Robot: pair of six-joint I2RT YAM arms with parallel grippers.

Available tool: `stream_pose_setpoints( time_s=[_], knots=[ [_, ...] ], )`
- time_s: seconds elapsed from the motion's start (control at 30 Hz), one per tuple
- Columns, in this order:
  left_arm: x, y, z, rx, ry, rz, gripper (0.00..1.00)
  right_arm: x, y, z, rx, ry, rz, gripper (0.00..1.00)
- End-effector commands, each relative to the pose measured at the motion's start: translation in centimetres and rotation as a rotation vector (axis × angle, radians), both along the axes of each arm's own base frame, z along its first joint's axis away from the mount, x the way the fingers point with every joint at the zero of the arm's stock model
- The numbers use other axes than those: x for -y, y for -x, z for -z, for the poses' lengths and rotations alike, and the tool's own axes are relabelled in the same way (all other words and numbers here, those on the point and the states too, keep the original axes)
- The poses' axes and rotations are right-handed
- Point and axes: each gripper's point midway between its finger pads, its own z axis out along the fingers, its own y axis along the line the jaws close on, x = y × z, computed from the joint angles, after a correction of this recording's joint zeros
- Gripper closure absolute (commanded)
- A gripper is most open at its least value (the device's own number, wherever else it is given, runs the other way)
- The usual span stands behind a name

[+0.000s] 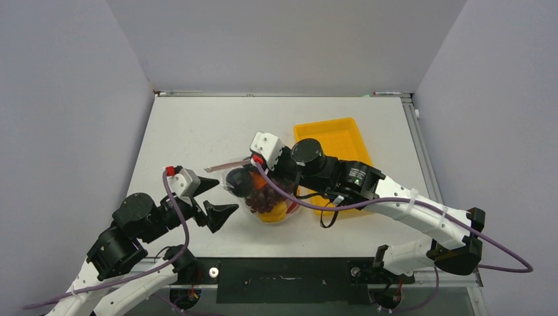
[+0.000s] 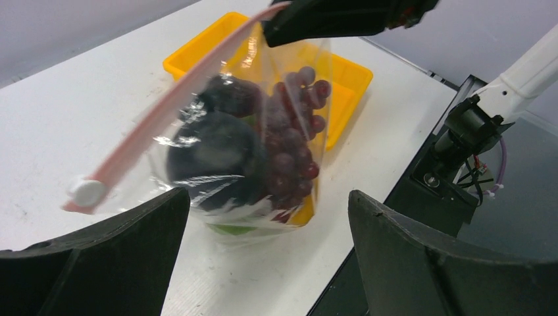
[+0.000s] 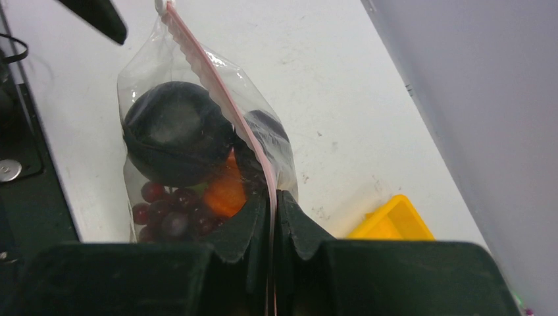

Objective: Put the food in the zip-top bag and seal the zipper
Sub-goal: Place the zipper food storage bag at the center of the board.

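The zip-top bag (image 1: 263, 197) hangs upright over the table, just left of the tray. The food is inside it: a dark eggplant (image 3: 174, 131), an orange pumpkin (image 3: 224, 191), red grapes (image 2: 296, 131) and a green piece (image 2: 230, 229). My right gripper (image 3: 272, 204) is shut on the pinkish-red zipper (image 3: 217, 85) at one end of the mouth. A white slider (image 2: 87, 192) sits at the strip's far end. My left gripper (image 1: 227, 195) stands open beside the bag, on its left, with nothing between its fingers (image 2: 105, 257).
The yellow tray (image 1: 335, 141) lies behind and to the right of the bag, partly under the right arm. The table's near edge and the black base rail (image 2: 454, 178) are close to the bag. Grey walls enclose the table.
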Motion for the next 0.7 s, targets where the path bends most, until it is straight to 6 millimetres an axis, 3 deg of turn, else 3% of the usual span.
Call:
stream_pose_setpoints(
  time_s=[0.0,0.3,0.43,0.57,0.67],
  knots=[
    [0.6,0.4,-3.0,0.078,0.142,0.028,0.12,-1.1,-3.7,-8.5,0.171,-0.197,0.081,0.95],
    [2.0,0.1,-0.3,0.025,0.169,0.054,0.1,-2.9,-10.5,-11.0,0.259,-0.245,0.091,0.95],
    [2.3,-0.2,1.2,-0.018,0.139,0.058,0.09,-3.6,-13.3,-10.8,0.309,-0.266,0.068,0.95],
    [2.2,-0.4,1.7,-0.027,0.127,0.044,0.09,-4.2,-14.9,-9.6,0.391,-0.295,-0.004,0.95],
    [2.0,-0.5,1.8,-0.026,0.123,0.032,0.09,-5.1,-15.2,-5.6,0.322,-0.251,-0.062,0.95]
  ],
)
